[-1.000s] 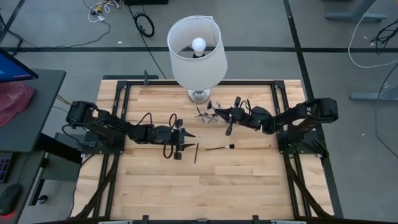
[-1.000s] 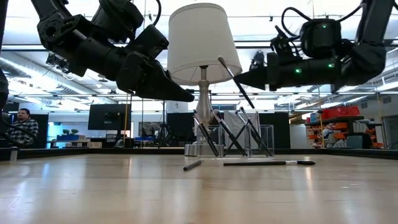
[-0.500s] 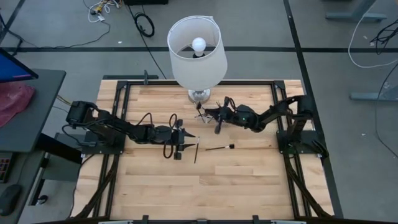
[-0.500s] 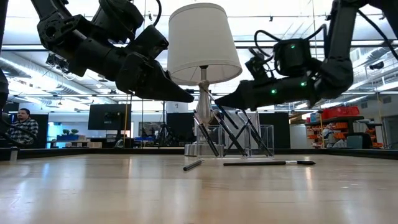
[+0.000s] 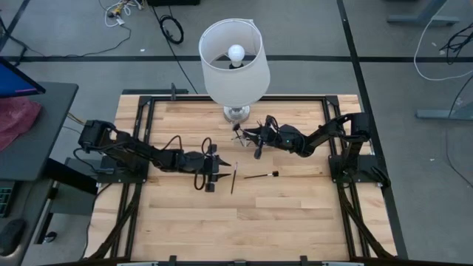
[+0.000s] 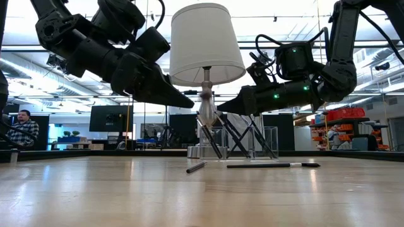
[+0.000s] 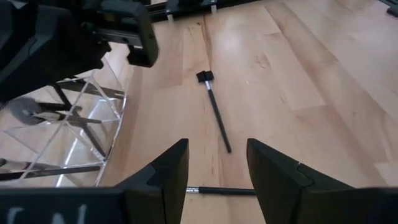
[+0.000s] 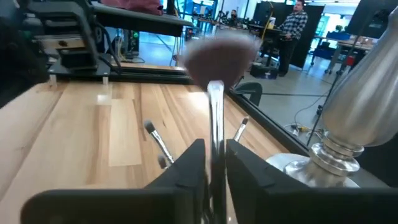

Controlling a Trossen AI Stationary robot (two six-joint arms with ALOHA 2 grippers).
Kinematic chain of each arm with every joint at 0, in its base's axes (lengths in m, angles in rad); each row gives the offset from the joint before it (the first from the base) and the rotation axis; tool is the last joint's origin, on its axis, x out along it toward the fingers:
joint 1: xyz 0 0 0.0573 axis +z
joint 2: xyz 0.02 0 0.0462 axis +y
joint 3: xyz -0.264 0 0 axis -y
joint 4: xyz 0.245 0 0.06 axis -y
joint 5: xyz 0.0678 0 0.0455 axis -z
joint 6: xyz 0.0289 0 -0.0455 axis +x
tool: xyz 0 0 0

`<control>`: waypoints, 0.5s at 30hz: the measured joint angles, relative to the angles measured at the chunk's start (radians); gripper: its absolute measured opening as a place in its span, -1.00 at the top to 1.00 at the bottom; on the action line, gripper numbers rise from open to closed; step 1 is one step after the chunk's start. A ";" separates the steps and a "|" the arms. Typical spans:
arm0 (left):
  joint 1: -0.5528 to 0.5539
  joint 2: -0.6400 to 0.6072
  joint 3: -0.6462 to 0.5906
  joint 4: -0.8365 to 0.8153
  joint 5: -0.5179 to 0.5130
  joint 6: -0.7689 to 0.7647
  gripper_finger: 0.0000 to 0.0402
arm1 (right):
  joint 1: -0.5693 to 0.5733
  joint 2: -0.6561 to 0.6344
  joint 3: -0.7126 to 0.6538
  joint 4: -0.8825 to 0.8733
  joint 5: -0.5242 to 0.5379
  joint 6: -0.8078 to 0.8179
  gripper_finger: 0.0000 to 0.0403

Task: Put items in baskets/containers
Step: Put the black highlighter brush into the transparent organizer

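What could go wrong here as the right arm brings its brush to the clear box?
The right gripper is opening around the fan brush high on its handle, so the brush could tilt or slip. The clear box already holds leaning brushes and sits beside the lamp base, so the arm might bump either.

On the surface [image 5: 295, 214] the clear box [image 5: 242, 134] sits just before the lamp [image 5: 234, 63], with two brushes [image 5: 261, 175] lying before it between the arms.
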 joint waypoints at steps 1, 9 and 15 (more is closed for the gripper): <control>-0.002 0.000 0.000 0.000 0.000 0.000 0.18 | 0.000 0.000 0.000 0.000 0.005 -0.002 0.61; -0.012 0.000 0.000 0.000 0.000 0.000 0.18 | 0.021 -0.024 -0.001 -0.001 0.013 -0.049 0.41; -0.012 0.000 0.000 0.000 0.000 0.001 0.18 | 0.095 -0.131 -0.001 -0.013 0.057 -0.098 0.38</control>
